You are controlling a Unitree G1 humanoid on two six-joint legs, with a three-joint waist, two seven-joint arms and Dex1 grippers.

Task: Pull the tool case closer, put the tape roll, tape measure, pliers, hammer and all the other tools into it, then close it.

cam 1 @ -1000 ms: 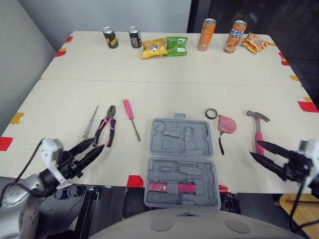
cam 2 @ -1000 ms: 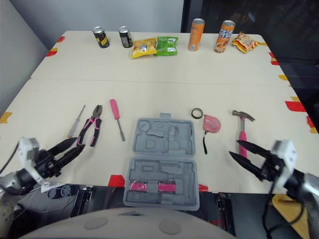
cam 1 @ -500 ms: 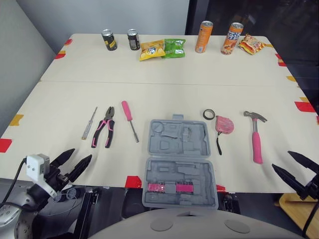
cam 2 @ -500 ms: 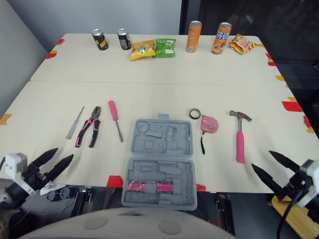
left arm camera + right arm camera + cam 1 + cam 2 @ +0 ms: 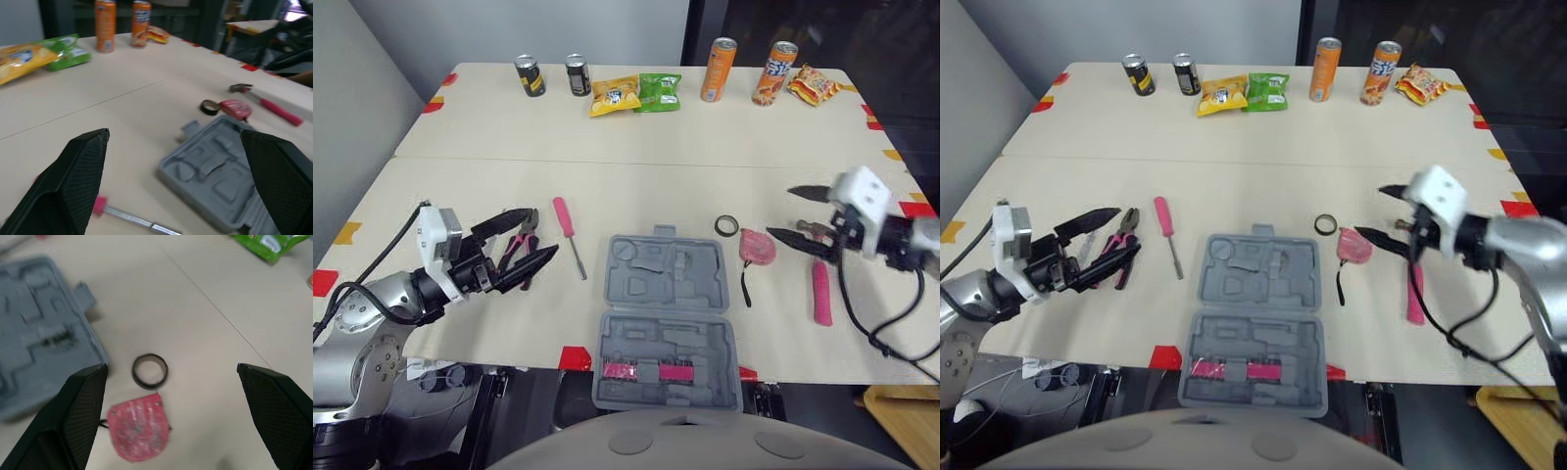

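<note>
Both claws are spread wide and hold nothing. The left gripper [image 5: 543, 235] lies low over the pink-handled pliers [image 5: 521, 257], partly hiding them from the head camera; whether a finger touches them cannot be told. The right gripper [image 5: 779, 209] hangs above the table between the tape roll [image 5: 727, 224] and the hammer [image 5: 820, 284], its lower finger crossing in front of the hammer's head, near the red tape measure [image 5: 759, 245]. The grey tool case [image 5: 668, 318] lies open and flat at the near table edge, between the two arms, with a pink screwdriver [image 5: 571, 233] just to its left. The right wrist view looks straight down on the roll and the tape measure, lying just beside each other next to the case's corner. The left wrist view looks across the case towards the drink cans [image 5: 105, 25] and snack bags [image 5: 43, 51] at the far edge
</note>
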